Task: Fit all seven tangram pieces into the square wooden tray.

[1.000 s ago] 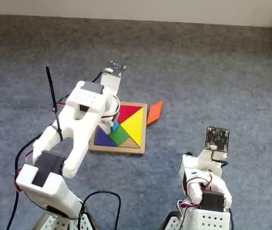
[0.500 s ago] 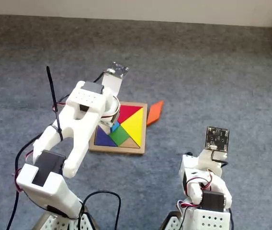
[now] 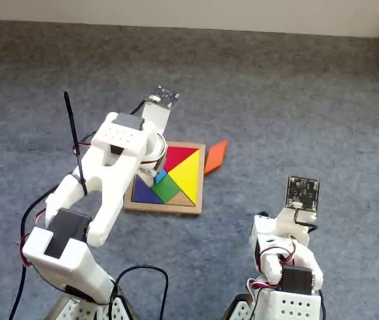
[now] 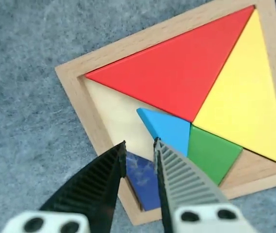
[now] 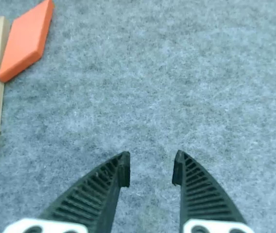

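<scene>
Losing the left side of the tray (image 3: 201,179) under the left arm in the high view. Hiding part of the dark blue triangle (image 4: 146,183) behind the left gripper (image 4: 139,142). Jaws parting only narrowly, gripping nothing, hanging over the tray just beside the light blue triangle (image 4: 169,128).

Cutting off the orange parallelogram (image 3: 215,157) at the frame edge in the left wrist view. Lying flat on the grey desk (image 3: 296,100) outside the tray, just beside its far right corner; contact hard to judge.

Sitting in the tray with both blue triangles: red triangle (image 4: 177,63), yellow triangle (image 4: 245,107), green square (image 4: 213,153). Showing bare wood beside the red triangle and a wood-coloured triangle in the corner past the green square.

Hanging the right gripper (image 5: 151,155) well apart from the tray, jaws standing moderately wide, holding nothing. Showing grey desk stretching between tray and right arm.
</scene>
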Controlling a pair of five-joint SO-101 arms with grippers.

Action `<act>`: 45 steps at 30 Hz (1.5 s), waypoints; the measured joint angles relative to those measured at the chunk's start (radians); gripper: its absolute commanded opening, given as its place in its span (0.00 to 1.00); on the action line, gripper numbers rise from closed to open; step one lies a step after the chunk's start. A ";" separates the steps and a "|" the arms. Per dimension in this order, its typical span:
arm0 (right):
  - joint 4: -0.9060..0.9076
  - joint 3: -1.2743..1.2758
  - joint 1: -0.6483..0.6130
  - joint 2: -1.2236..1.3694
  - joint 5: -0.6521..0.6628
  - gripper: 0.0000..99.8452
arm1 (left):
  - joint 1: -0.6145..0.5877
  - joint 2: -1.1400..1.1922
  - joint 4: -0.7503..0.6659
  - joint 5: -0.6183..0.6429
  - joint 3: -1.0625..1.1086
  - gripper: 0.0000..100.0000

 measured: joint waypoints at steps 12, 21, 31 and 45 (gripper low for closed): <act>0.000 0.000 0.000 0.000 0.000 0.16 | -0.028 -0.002 0.048 0.000 0.000 0.11; 0.000 0.000 0.000 0.000 0.000 0.16 | -0.160 -0.330 0.224 0.000 -0.044 0.11; 0.000 0.000 0.000 0.000 0.000 0.16 | -0.370 -0.802 0.207 0.000 0.315 0.11; 0.089 -0.203 -0.150 0.104 0.000 0.16 | -0.580 -1.261 -0.055 -0.002 0.974 0.12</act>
